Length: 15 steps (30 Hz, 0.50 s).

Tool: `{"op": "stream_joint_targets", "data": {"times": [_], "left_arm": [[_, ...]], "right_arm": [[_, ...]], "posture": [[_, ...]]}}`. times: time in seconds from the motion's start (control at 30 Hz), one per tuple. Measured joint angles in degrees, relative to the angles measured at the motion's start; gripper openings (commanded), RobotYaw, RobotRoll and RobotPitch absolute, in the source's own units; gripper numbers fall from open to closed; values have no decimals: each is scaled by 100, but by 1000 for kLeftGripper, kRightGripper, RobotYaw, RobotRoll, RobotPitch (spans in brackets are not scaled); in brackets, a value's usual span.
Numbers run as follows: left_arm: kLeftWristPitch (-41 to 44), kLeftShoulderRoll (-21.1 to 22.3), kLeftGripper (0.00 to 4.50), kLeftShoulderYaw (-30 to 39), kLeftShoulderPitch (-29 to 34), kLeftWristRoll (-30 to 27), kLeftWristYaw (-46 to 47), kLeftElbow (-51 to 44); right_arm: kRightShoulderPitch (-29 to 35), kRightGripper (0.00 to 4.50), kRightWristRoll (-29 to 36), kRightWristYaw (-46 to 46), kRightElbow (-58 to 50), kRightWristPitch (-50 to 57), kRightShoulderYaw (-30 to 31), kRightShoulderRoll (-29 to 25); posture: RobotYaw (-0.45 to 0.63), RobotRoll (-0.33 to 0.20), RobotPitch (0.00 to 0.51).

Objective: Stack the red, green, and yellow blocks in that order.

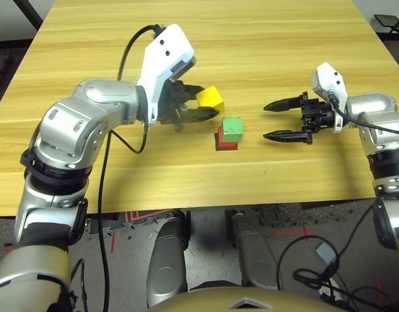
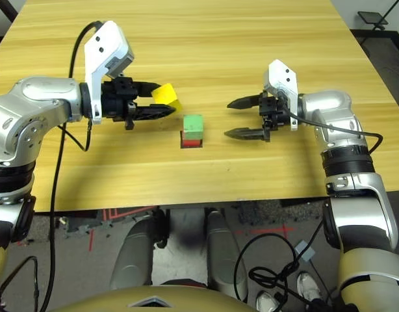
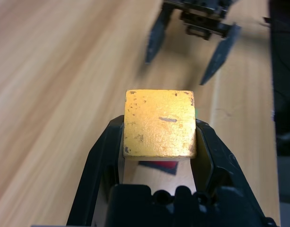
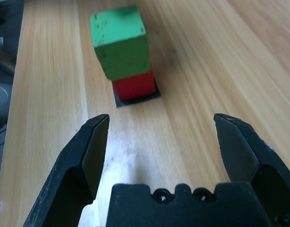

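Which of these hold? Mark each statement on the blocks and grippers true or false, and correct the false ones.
1. The green block sits on the red block. True.
2. The yellow block rests on top of the green block. False: it is held between the fingers of the left gripper.
3. The right gripper is open, with nothing between its fingers. True.
4. The red block stands on bare wood, away from the black patch. False: it stands on the black patch.
5. The yellow block is not yet stacked. True.
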Motion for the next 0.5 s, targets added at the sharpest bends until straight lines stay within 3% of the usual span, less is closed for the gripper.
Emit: {"op": "stream_joint_targets", "data": {"times": [0.5], "left_arm": [[-683,-328,2058,-578,-524,563,-606,901]], "right_arm": [[675,4500,280,-334,-884,463,-244,-266]], "posture": [[2,1,259]]}}
